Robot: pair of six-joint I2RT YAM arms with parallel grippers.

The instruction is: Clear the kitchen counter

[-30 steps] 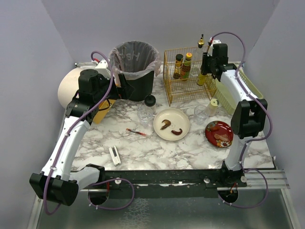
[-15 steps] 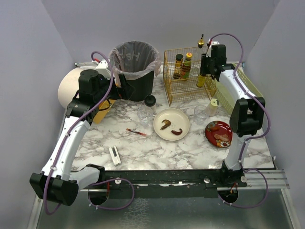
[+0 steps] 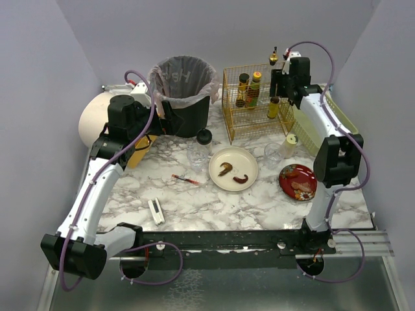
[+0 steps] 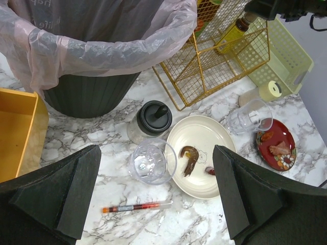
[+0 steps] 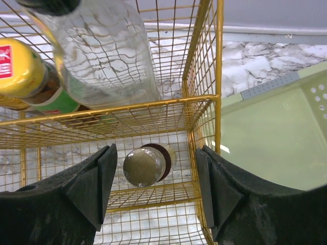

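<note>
Overhead, right gripper (image 5: 156,151) spread above the bottle (image 5: 144,166); left gripper (image 4: 156,149) spread wide, hovering.

Plain lilac walls (image 3: 39,52), grey metal floor (image 3: 227,293)

Gold wire basket (image 3: 259,120), grey-veined white marble counter (image 3: 194,202)

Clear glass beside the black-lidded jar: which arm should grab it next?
Left, likely. The open left gripper hangs above the clear glass; the right gripper is across at the gold wire basket, astride a bottle.
</note>
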